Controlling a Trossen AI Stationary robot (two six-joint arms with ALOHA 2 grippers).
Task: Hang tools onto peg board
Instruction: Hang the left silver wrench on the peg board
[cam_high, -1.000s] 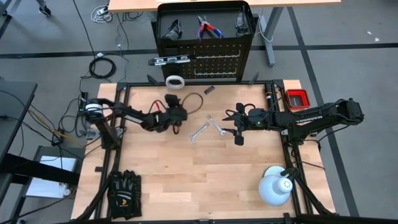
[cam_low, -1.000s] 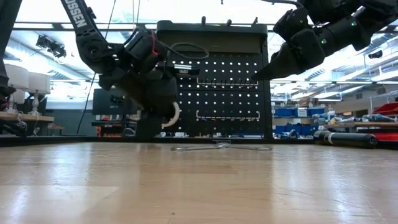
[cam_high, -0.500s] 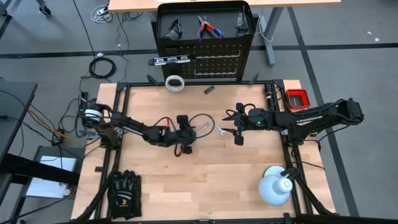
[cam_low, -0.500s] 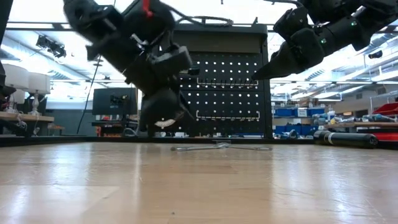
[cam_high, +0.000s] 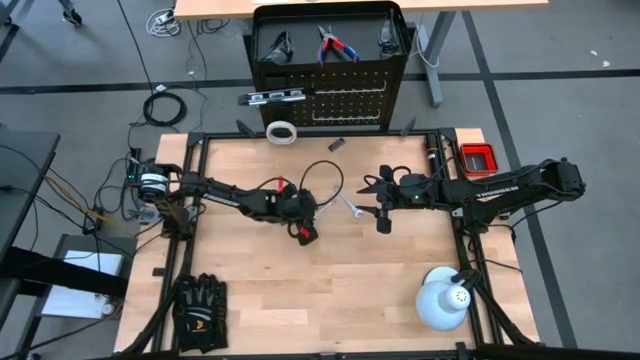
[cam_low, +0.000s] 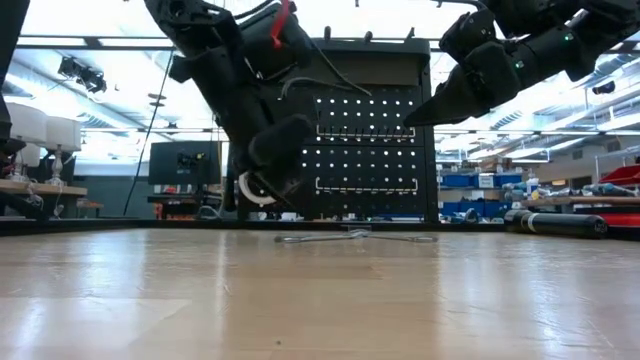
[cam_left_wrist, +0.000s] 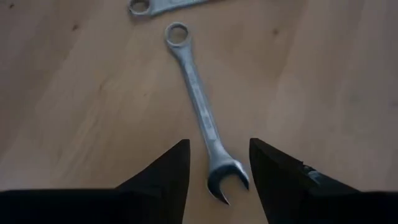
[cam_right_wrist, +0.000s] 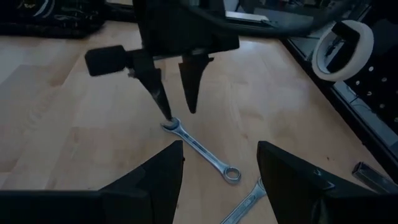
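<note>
Overhead, the left tool (cam_high: 318, 208) reaches over the middle of the wooden desk (cam_high: 330, 300), its fingers spread and empty above one of two silver wrenches (cam_high: 349, 206); the right tool (cam_high: 372, 186) waits just beyond them, also spread and holding nothing. Behind the desk stands the peg board (cam_high: 345, 104), with the red-handled pliers (cam_high: 330, 44) and black-framed glasses (cam_high: 277, 45) in its top shelf, a level bar (cam_high: 275, 97) on its face and the white tape roll (cam_high: 281, 132) at its foot. From desk height, the left tool (cam_low: 270, 180) hangs in front of the peg board (cam_low: 365, 150) while the wrenches (cam_low: 350, 236) lie flat on the desk. Through the left wrist camera, the two dark fingers (cam_left_wrist: 168, 171) straddle the open-jaw end of a wrench (cam_left_wrist: 198, 109) without touching it. Through the right wrist camera, the left tool (cam_right_wrist: 175, 96) points down with one fingertip just above that wrench (cam_right_wrist: 202, 152), the second wrench (cam_right_wrist: 245, 202) nearby and the tape roll (cam_right_wrist: 344, 50) to the side.
</note>
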